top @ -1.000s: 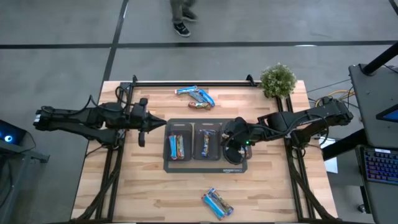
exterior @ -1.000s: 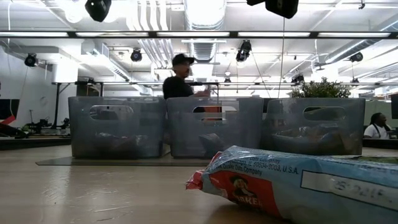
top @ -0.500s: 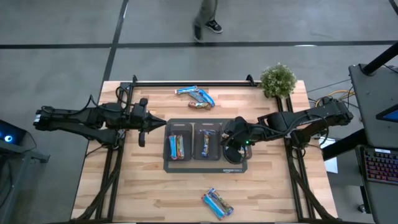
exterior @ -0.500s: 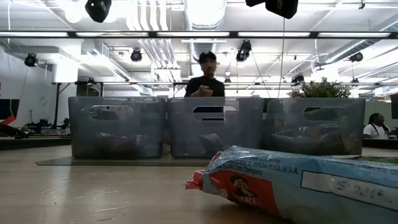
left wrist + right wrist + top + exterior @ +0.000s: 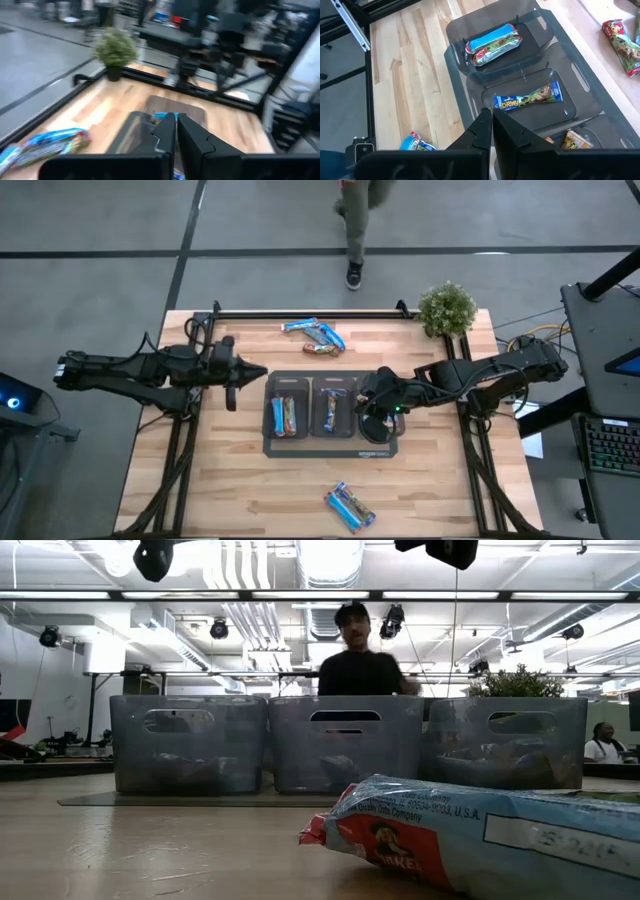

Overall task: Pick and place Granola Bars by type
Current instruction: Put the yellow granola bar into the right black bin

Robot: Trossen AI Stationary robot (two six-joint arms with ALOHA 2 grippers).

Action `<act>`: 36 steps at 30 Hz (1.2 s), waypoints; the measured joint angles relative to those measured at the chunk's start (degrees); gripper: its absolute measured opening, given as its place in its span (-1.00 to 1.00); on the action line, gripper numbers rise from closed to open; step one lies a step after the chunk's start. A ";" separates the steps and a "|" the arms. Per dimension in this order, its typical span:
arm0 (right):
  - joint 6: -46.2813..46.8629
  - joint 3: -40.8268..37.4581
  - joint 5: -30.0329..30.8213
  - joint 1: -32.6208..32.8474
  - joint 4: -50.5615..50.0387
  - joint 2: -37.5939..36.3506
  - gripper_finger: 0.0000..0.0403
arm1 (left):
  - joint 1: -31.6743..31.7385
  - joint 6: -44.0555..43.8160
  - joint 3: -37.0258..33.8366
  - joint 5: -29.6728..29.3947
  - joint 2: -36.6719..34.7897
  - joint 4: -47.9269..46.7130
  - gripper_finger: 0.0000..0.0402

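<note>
Right gripper (image 5: pixel 372 423), clenched and empty, hangs over the right-hand bin (image 5: pixel 381 418) of three grey bins on the table (image 5: pixel 200 490); left gripper (image 5: pixel 233 392) clenched, just left of the bins; Granola Bars lie in the left bin (image 5: pixel 285 416), middle bin (image 5: pixel 333 408), at the far edge (image 5: pixel 316 335) and near edge (image 5: pixel 349 506).

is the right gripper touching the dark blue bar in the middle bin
Apart. The right wrist view shows the right gripper, shut and empty, hanging above the bins, with the dark blue bar lying flat on the middle bin's floor below.
</note>
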 joint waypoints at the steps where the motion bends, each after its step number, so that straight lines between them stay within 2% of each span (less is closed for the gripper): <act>1: 0.00 0.00 0.00 0.00 0.01 0.00 -0.96 | 0.20 -0.20 0.11 -0.26 -0.05 -0.05 -0.97; 5: 0.00 -0.02 0.00 0.00 0.04 0.00 -0.96 | 1.59 1.51 0.86 2.47 -0.09 0.02 -0.92; 12: 0.04 -0.02 0.00 0.00 0.02 0.00 -0.96 | 2.59 1.46 1.12 -5.76 -0.09 0.04 -0.91; 17: 0.12 -0.02 1.99 0.00 0.04 0.00 -0.96 | 3.96 1.12 1.12 -6.41 0.42 0.03 -0.89; 20: 0.22 -0.02 3.37 -0.03 0.06 0.00 -0.96 | 5.06 0.85 1.12 -6.21 0.49 0.00 -0.77; 30: 0.07 -0.02 3.47 -0.96 0.82 0.02 -0.96 | 10.26 1.30 2.68 -5.04 2.14 -0.94 -0.15; 36: -2.11 -0.02 3.87 -1.04 2.77 -1.92 -0.96 | 15.12 4.27 6.30 0.88 4.89 -5.68 -0.07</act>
